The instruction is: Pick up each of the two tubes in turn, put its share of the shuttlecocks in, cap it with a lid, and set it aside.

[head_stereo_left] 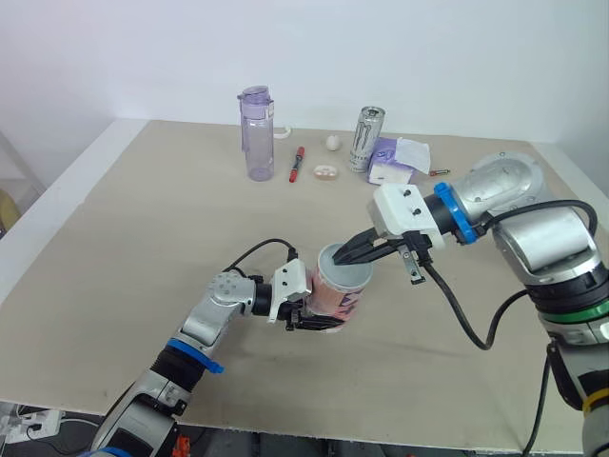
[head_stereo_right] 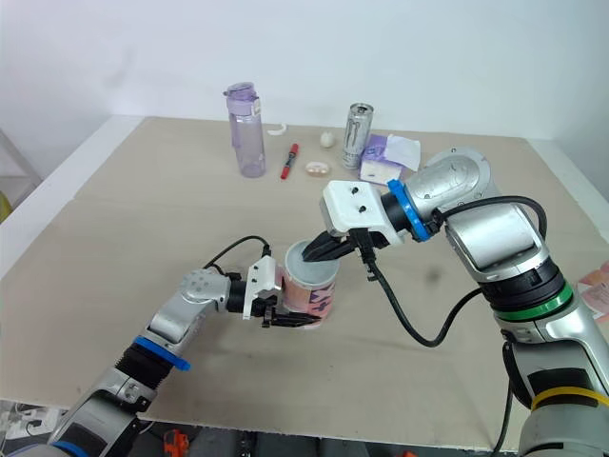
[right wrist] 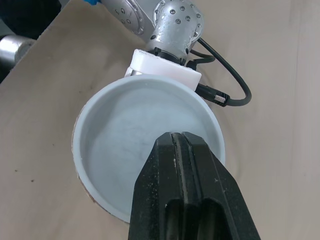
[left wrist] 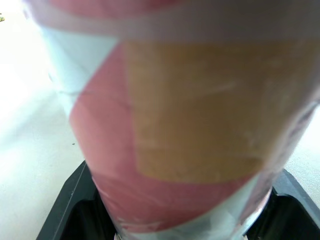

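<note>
Pink-and-blue tube point(head_stereo_left: 338, 293) stands at lower centre, clamped in my left gripper point(head_stereo_left: 319, 319). My right gripper point(head_stereo_left: 341, 257), fingers pressed together, is over its pale lid point(right wrist: 130, 130). Capping looks nearly done; setting aside and the other tube remain.

L gripper point(head_stereo_right: 291, 321) round pink tube point(head_stereo_right: 320, 291) on table point(head_stereo_right: 143, 209), R gripper point(head_stereo_right: 310, 255) w/ fingers together at its pale top
</note>
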